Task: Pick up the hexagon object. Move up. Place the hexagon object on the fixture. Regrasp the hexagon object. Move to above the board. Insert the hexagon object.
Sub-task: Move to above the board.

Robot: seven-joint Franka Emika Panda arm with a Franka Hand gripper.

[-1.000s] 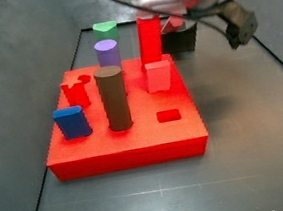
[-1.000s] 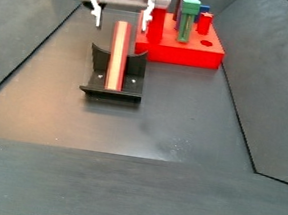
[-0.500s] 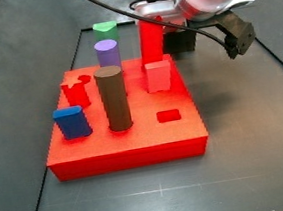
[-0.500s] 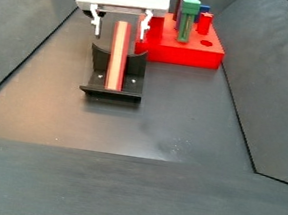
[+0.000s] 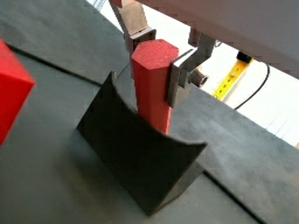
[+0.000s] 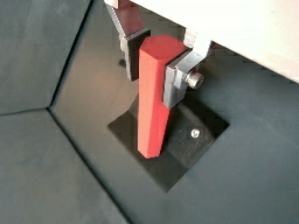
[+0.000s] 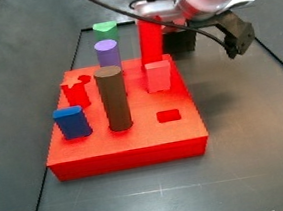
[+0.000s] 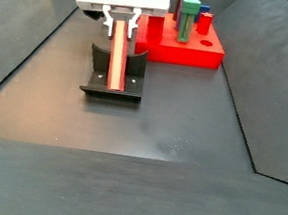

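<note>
Salmon-red hexagonal rod [image 5: 155, 83] leans on the dark L-shaped fixture [image 5: 146, 157], its top end sandwiched between the gripper's [image 6: 158, 50] closed-up silver fingers [image 5: 186, 72].

No readable text, label, brand or number on anything in any view.

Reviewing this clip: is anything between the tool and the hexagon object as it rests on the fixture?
Nothing visible is. In both wrist views the tool straddles the upper end of the hexagon object, a finger at each side, nothing between. The rod leans on the fixture; the board lies beyond, out of the way.
</note>
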